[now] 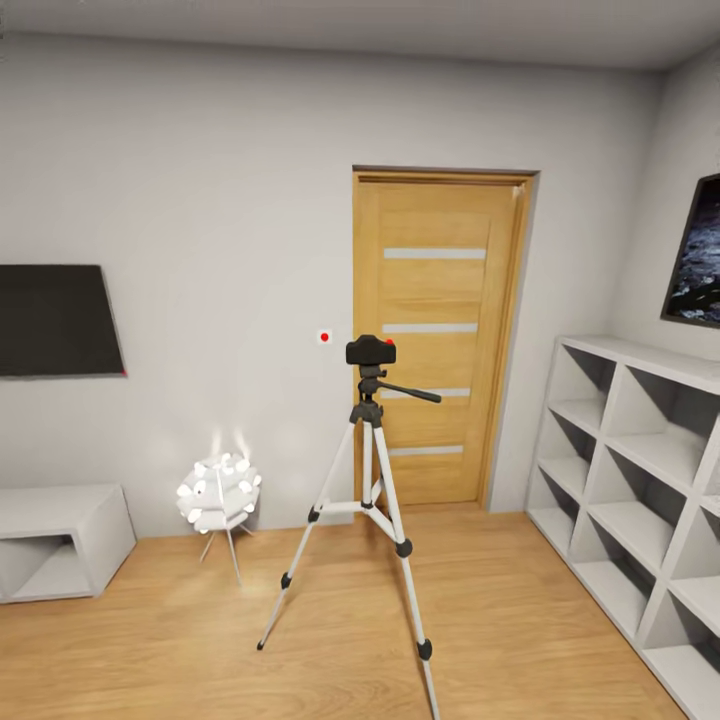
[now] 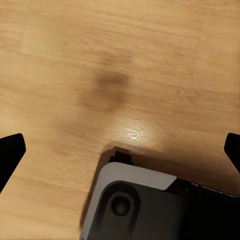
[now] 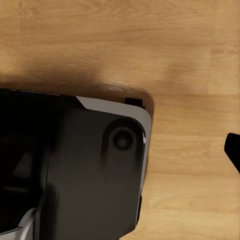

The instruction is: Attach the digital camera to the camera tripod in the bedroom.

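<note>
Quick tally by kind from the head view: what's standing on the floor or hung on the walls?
Camera tripod with digital camera on top: 1
Flower-shaped lamp: 1
White shelf units: 2
Dark wall panels: 2
Door: 1
Total: 7

Grey walls (image 1: pixel 200 150), wood floor (image 1: pixel 150 650), wooden door (image 1: pixel 435 340), white shelves (image 1: pixel 640 450).
</note>
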